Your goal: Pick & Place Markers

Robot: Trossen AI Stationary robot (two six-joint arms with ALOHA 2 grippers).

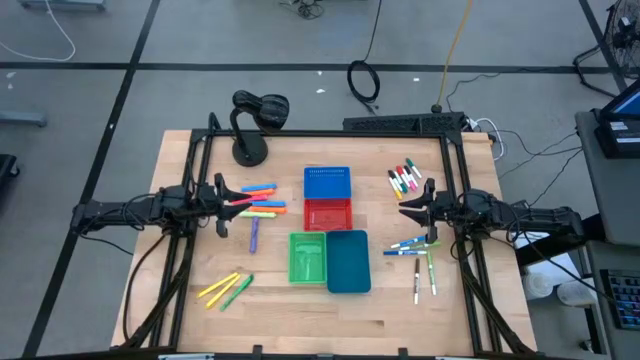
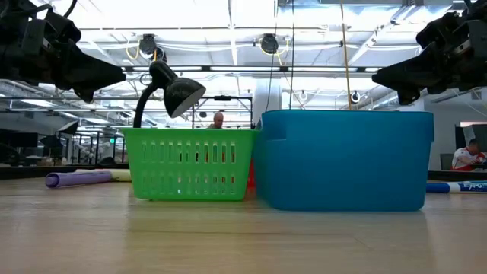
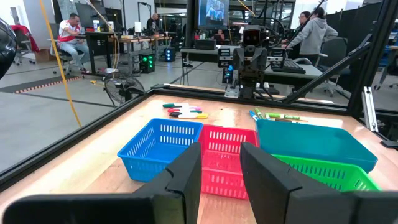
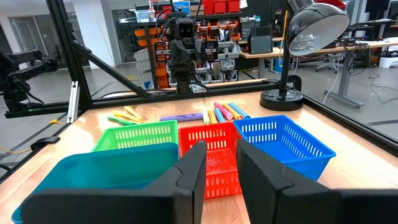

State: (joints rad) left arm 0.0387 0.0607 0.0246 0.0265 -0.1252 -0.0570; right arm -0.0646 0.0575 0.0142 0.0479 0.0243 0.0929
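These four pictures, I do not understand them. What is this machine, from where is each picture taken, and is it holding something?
It is a robot with two dark arms at a wooden table. One picture looks down from above, one looks level across the tabletop, and two come from cameras on the wrists. The left end effector and right end effector each hang above the table with a gap between their fingers, holding nothing. In the middle stand four bins: blue, red, green and teal. Markers lie in groups around them, and a black desk lamp stands at the far edge.
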